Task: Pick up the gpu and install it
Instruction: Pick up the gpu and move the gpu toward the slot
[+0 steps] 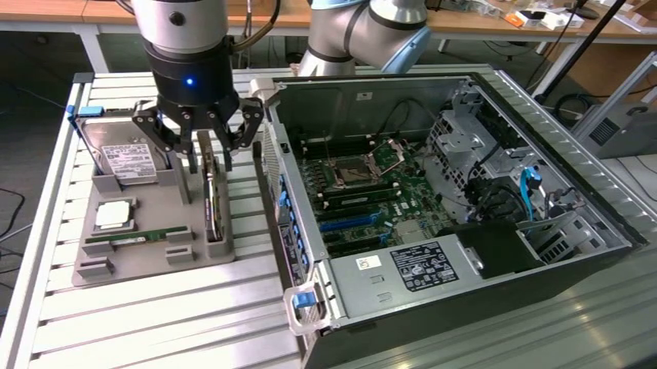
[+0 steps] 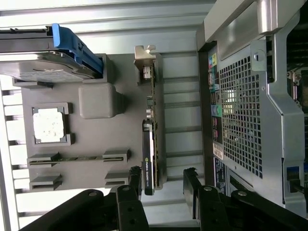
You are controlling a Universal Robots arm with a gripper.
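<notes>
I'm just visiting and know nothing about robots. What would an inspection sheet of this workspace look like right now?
Surface: slatted metal table, carrying a grey parts holder and an open computer case.
Job's things: gpu stands on edge in the holder, not yet installed.
Clutter: hard drive, CPU and RAM stick sit in the holder.
Grippers: gripper open, above the gpu, one finger on either side of it.
Cables: black and blue cables inside the case.
Surroundings: wooden benches behind the table.
</notes>
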